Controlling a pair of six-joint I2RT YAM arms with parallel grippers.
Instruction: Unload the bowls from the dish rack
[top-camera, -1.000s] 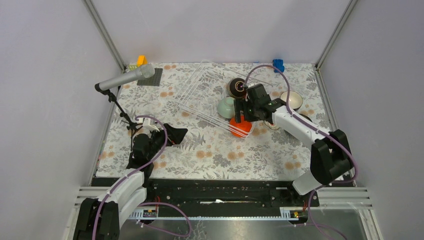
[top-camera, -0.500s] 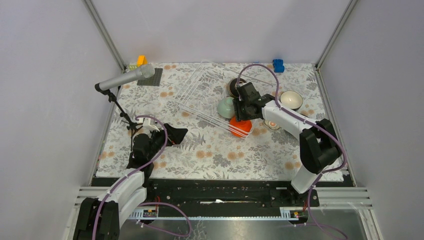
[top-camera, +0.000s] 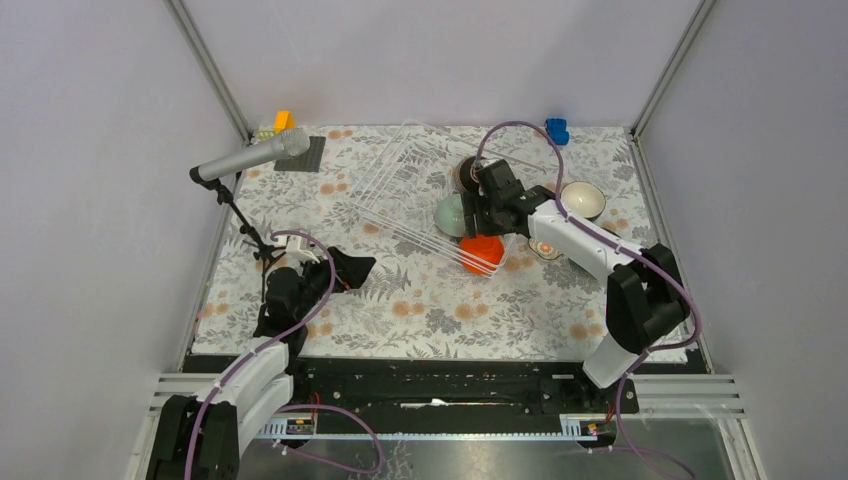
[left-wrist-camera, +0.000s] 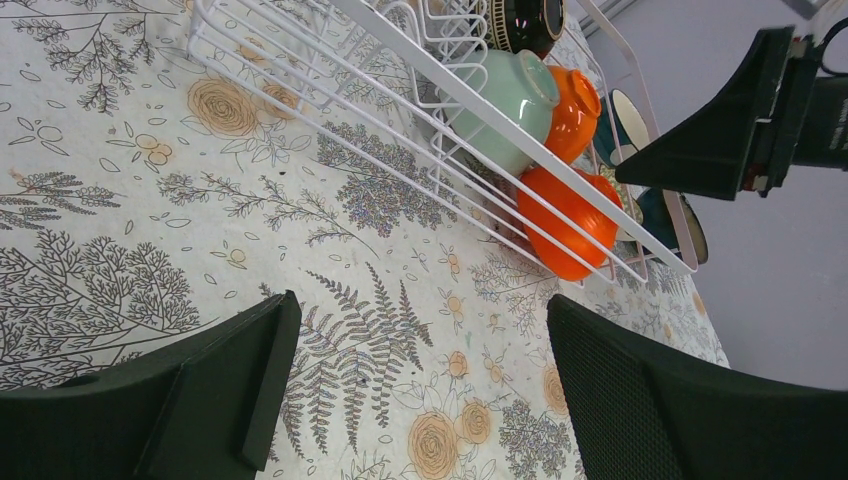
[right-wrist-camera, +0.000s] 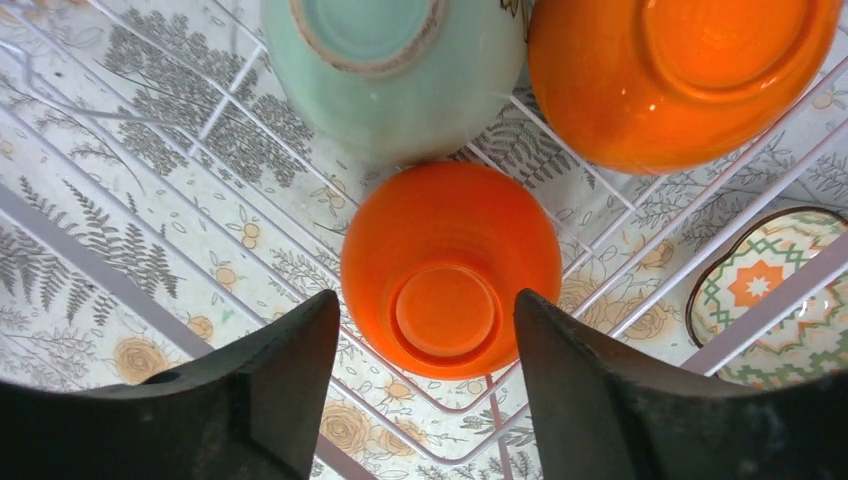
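The right gripper (right-wrist-camera: 427, 310) hangs over the near corner of the dish rack (top-camera: 400, 190). Its fingers (right-wrist-camera: 270, 390) are parted, with an upturned orange bowl (right-wrist-camera: 445, 250) showing between them, foot ring toward the wrist camera; whether the pads press on it or only flank it I cannot tell. Just beyond the finger on the left of that view, against this bowl, sits the mint green bowl (right-wrist-camera: 390, 90), also bottom up, and beyond the other finger lies a second orange bowl (right-wrist-camera: 680, 90); all three rest on the white wire grid. Past that same finger, seen through the wires, a patterned dish (right-wrist-camera: 775, 290) lies on the flowered cloth (left-wrist-camera: 380, 330). From overhead, a dark brown bowl (top-camera: 463, 175) lies in the rack on the far side of these fingers, and a cream bowl (top-camera: 582, 200) stands on the cloth to their right, outside the rack. The left gripper (left-wrist-camera: 420, 400) is low over the cloth, well apart from the rack, fingers (left-wrist-camera: 690, 400) spread wide around bare cloth; the rack and its bowls lie ahead of the fingertips.
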